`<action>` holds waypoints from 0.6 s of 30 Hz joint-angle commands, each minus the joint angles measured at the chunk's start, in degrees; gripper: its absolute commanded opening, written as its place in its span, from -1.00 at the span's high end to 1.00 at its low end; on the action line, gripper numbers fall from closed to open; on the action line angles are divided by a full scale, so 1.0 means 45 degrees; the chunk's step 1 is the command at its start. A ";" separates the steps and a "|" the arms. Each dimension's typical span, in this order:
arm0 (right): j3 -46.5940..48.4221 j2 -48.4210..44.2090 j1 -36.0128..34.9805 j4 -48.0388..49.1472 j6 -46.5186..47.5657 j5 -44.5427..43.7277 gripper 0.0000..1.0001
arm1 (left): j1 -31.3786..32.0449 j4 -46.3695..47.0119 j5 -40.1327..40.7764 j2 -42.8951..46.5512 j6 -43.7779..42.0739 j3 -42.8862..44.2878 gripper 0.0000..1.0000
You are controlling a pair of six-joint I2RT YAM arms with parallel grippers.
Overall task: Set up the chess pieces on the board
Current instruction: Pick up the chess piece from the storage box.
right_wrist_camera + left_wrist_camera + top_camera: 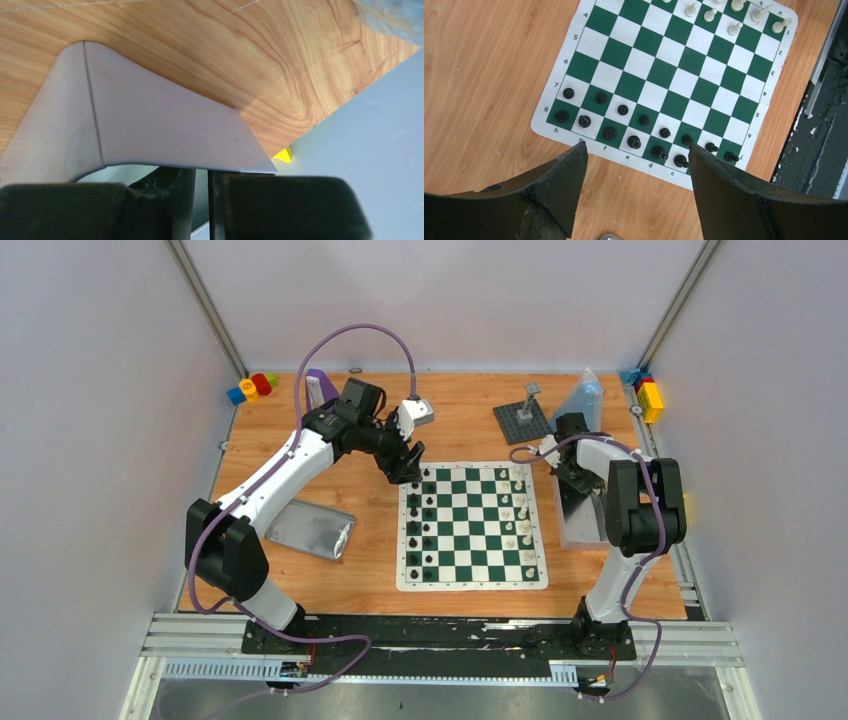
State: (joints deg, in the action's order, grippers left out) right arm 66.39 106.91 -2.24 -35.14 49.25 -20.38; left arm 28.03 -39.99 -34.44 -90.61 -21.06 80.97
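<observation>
Board: 14 black pieces visible (2 rows); L jaws spread, R jaws can't tell.

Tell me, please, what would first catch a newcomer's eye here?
The green-and-white board at the table's centre stands out, black pieces lined along its left side and white pieces along its right. Next comes the left tool, open, hovering above the board's far left corner.
</observation>
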 commanded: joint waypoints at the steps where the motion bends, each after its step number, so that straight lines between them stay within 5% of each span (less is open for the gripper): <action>1: 0.0306 0.0099 -0.0072 -0.0151 0.0075 -0.0051 0.79 | -0.0056 -0.0006 -0.0287 0.0310 -0.0105 0.0267 -0.62; 18: 0.0388 -0.2601 -0.0049 -0.1772 -0.1453 0.2776 0.95 | -0.0057 -0.0097 -0.0120 0.0377 -0.0109 0.0411 -0.62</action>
State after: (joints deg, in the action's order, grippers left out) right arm 66.59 101.32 -2.24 -40.73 45.93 -13.32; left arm 28.03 -40.10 -34.41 -90.61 -21.08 80.97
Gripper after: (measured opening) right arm 0.119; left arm 0.814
